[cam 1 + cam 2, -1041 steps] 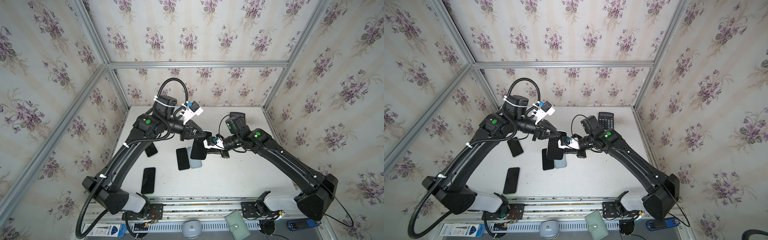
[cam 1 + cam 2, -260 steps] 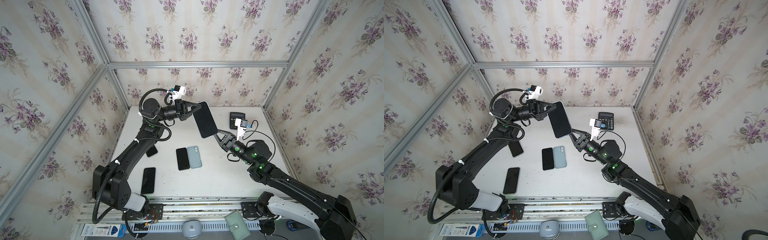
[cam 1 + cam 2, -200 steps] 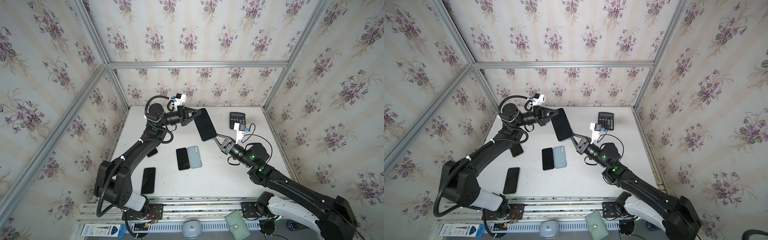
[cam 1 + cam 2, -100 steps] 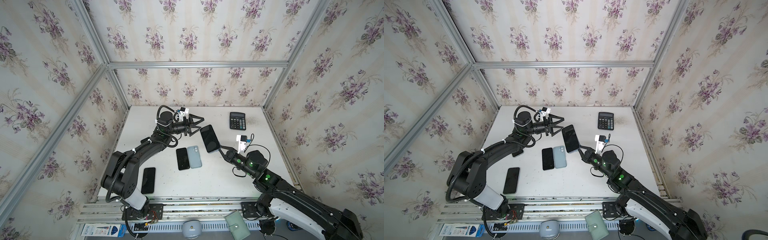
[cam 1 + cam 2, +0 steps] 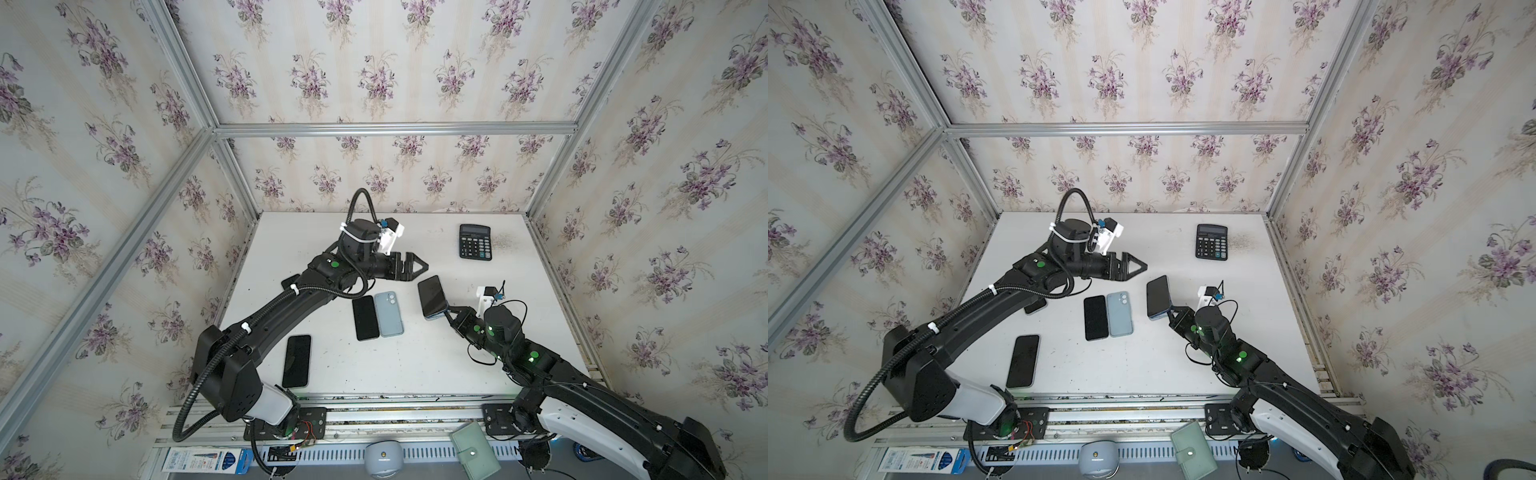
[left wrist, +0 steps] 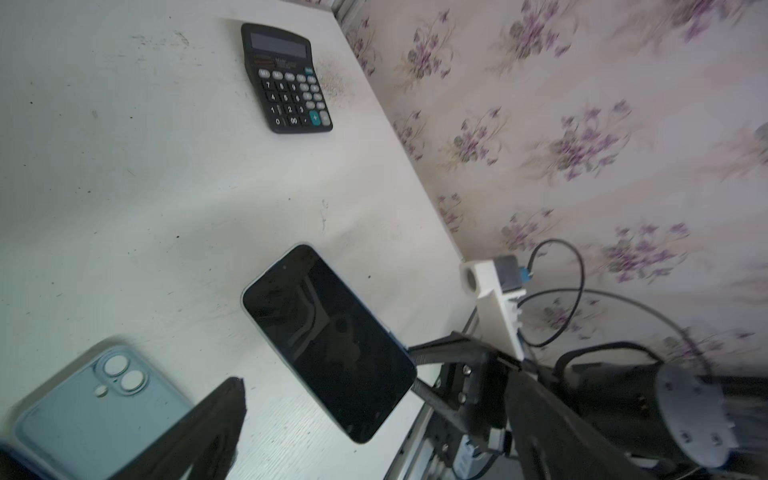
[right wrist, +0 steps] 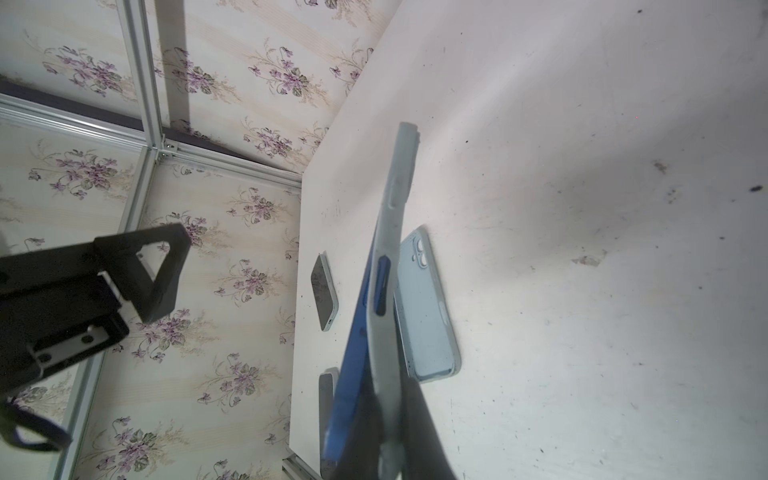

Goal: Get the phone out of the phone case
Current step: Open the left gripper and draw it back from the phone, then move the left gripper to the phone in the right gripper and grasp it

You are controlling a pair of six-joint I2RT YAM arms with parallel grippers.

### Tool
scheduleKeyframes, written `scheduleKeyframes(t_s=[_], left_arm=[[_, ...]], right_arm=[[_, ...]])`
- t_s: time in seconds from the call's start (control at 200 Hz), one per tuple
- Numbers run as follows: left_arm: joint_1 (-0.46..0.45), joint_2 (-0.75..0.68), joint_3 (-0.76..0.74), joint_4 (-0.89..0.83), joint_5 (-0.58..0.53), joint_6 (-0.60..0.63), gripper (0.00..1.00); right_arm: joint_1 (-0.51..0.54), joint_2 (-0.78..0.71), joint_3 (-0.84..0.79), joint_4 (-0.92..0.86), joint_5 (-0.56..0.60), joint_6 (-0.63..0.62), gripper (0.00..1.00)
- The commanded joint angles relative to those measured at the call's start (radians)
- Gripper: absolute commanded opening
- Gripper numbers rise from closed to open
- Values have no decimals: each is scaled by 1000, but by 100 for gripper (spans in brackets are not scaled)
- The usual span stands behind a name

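**Both top views:** we see phone [image 5: 432, 296] held above table [image 5: 415, 365], centre right, lower end clamped by right gripper [image 5: 451, 314]. Left gripper [image 5: 417, 268] spread wide, empty, just upper left of phone, apart. We judge step: regrasp before stripping.

**Left wrist:** dark screen faces us.

**Right wrist:** phone edge-on, blue against grey case [image 7: 399, 187]. Next move, we judge, needs left jaws on case rim alone. Seated or part-freed, we cannot tell. Grip cut off at bottom.

Both arms are wearing black shells, with green dots [image 5: 333, 263] glowing on the joints. A ribbed black hose [image 5: 185, 409] is looping off the left arm [image 5: 286, 311] toward seven o'clock in a top view, cinched by white ties [image 5: 246, 328]. White brackets [image 5: 390, 237] are topping the wrists. The left gripper [image 5: 417, 268] is showing hollow triangular fingers [image 7: 176, 266]; a grey flange [image 6: 685, 411] is perhaps carrying screws.
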Motion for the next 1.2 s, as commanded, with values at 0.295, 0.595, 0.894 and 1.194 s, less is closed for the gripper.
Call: scheduleKeyframes(t_s=[0.295, 0.595, 0.894, 1.194], left_arm=[[-208, 25, 3, -175, -266, 340, 100], [-259, 121, 64, -195, -312, 367, 98], [-277, 190, 107, -205, -304, 384, 94], [-299, 253, 139, -227, -370, 399, 91]], right_arm=[[-7, 2, 2, 10, -1, 70, 0], [-8, -2, -1, 19, -17, 86, 0], [-8, -13, -11, 34, -17, 102, 0], [-7, -26, -16, 32, -21, 110, 0]])
